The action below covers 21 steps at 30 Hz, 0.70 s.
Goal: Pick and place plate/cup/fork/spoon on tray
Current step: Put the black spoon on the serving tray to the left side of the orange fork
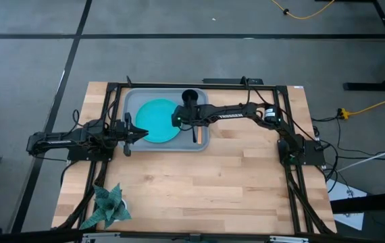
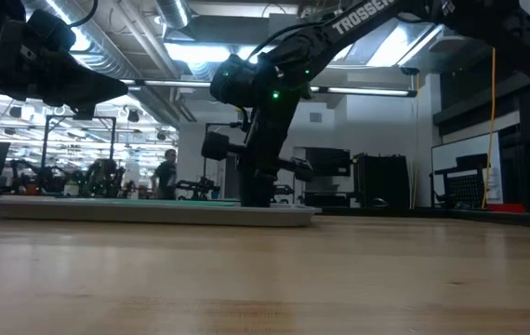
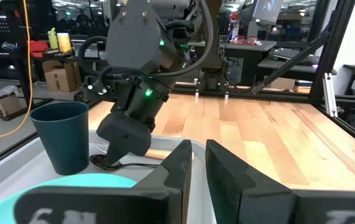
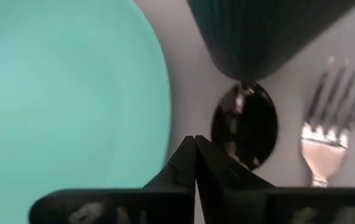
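Right gripper (image 4: 195,146) low over tray (image 1: 130,101), fingers pressed together beside spoon (image 4: 245,124), holding nothing. Spoon bowl lies just beside fingertips, between plate (image 1: 157,120) and fork (image 4: 327,118), cup (image 3: 62,137) beyond; long axis runs with fingers. Left gripper (image 3: 193,168) waits at plate's edge, fingers slightly apart.

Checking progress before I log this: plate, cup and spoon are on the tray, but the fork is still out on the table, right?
Not quite: the fork is on the tray too, beside the spoon, as the right wrist view shows. The plate and cup are there as said.
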Each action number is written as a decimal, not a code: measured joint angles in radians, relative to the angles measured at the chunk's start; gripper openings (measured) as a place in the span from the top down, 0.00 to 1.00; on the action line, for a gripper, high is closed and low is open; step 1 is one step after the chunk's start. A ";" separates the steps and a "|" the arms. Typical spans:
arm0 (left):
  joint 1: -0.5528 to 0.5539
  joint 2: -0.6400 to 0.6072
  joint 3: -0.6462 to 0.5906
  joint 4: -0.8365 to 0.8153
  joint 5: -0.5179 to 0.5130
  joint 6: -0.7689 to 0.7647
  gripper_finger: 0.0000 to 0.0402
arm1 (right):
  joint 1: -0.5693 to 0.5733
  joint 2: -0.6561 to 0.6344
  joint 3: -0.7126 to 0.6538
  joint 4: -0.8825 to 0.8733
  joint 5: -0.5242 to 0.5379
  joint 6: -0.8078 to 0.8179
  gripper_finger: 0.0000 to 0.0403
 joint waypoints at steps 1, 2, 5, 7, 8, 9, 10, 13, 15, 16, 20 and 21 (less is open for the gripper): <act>0.000 0.000 0.000 0.000 0.000 0.000 0.90 | -0.002 0.000 0.000 0.012 -0.004 -0.012 0.99; 0.000 0.000 0.000 0.000 0.000 0.000 0.90 | -0.003 0.000 0.000 0.020 -0.005 -0.019 0.99; 0.000 0.000 0.000 0.000 0.000 0.000 0.90 | -0.004 0.004 0.000 0.041 -0.004 -0.031 0.99; 0.000 0.000 0.000 0.000 0.000 0.000 0.90 | -0.009 0.008 0.000 0.041 -0.004 -0.039 0.99; 0.000 0.000 0.000 0.000 0.000 0.000 0.90 | -0.011 0.014 0.002 0.048 -0.004 -0.041 0.99; 0.000 0.000 0.000 0.000 0.000 0.000 0.90 | -0.015 0.019 0.002 0.054 -0.005 -0.043 0.99; 0.000 0.000 0.000 0.000 0.000 0.000 0.90 | -0.018 0.022 0.001 0.052 -0.005 -0.045 0.99; 0.000 0.000 0.000 0.000 0.000 0.000 0.90 | -0.023 0.029 0.002 0.070 -0.004 -0.046 0.99; 0.000 0.000 0.000 0.000 0.000 0.000 0.90 | -0.025 0.032 0.002 0.065 0.005 -0.047 0.99; 0.000 0.000 0.000 0.000 0.000 0.000 0.90 | -0.025 0.032 0.002 0.065 0.004 -0.048 0.99; 0.000 0.000 0.000 0.000 0.000 0.000 0.90 | -0.029 0.038 0.002 0.071 0.004 -0.052 0.99; 0.000 0.000 0.000 0.000 0.000 0.000 0.90 | -0.030 0.039 0.002 0.071 0.003 -0.057 0.99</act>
